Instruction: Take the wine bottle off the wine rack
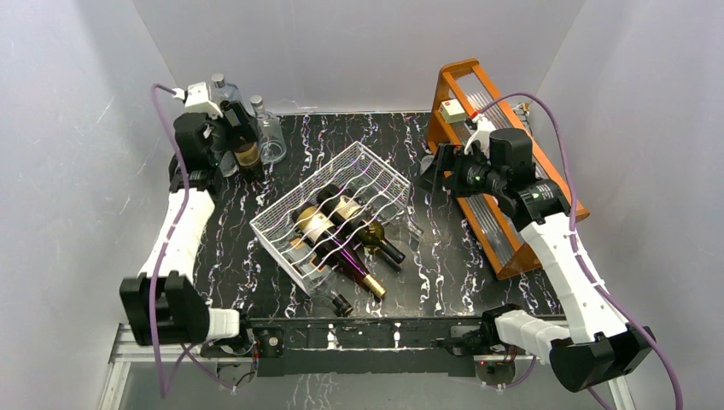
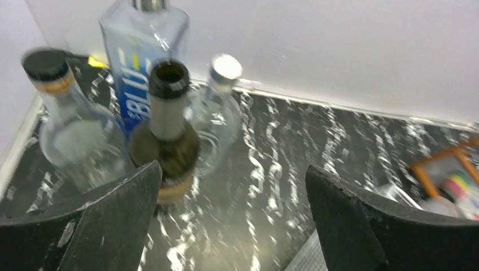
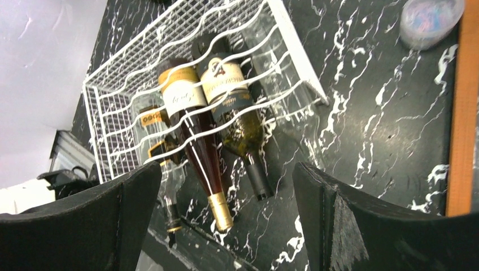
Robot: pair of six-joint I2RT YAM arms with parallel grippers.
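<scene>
- Black marble-look tabletop (image 1: 452, 273), white walls all round, and a white wire-grid wine rack (image 1: 329, 213) sitting skewed roughly in the middle.
- Lying in the rack's wavy cradles are a reddish-brown glass wine bottle (image 3: 195, 127) with a cream label and a green glass wine bottle (image 3: 237, 121) with a dark label. Both necks poke out of the rack's near side.
- Way off to the rack's far left, a dark green wine bottle (image 2: 168, 132) stands upright on the table, well apart from the rack and huddled with some clear glass bottles (image 2: 79, 135).
- Over there the left gripper (image 2: 233, 169) has its fingers spread wide and grips nothing, with that upright bottle just beside one finger.
- To the rack's right the right gripper (image 3: 226, 226) hangs with its fingers just as wide, nothing held.
- Further right of the rack lies an orange wooden frame with ribbed clear panels (image 1: 499, 243).
</scene>
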